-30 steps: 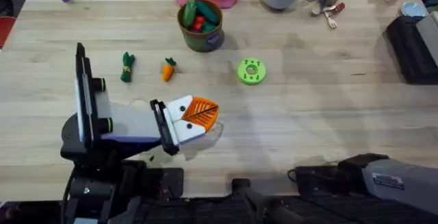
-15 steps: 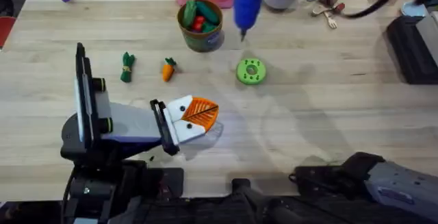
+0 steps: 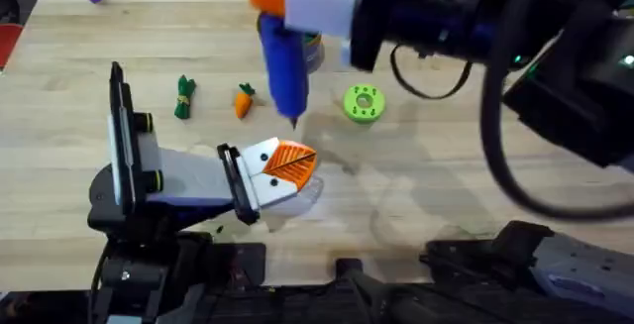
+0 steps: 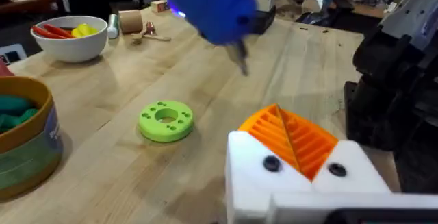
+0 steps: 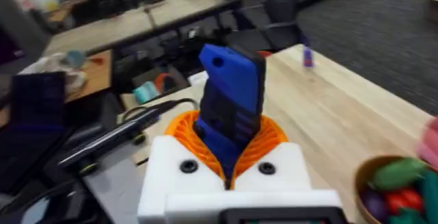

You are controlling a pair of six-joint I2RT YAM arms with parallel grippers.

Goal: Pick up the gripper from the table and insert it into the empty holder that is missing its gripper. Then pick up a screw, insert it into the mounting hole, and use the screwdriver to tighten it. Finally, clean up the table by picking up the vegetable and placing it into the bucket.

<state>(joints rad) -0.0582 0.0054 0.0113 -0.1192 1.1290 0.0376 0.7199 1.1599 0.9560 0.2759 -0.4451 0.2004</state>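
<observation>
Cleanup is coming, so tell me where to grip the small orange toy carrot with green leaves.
Grip the small orange toy carrot across its orange body, coming straight down from above. It lies flat on the light wooden table with bare wood on both sides, and the body is probably its widest part.

arms: black, cabled | end effector: white mounts, orange ribbed pads (two dark screws)

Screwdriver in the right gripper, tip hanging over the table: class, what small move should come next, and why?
Probably carry the screwdriver a little nearer and lower, toward the left gripper. The right gripper is shut on its blue body, and overhead its silver tip hangs just beyond the left gripper's orange fin, not yet touching it. Which hole takes the screw cannot be told.
</observation>
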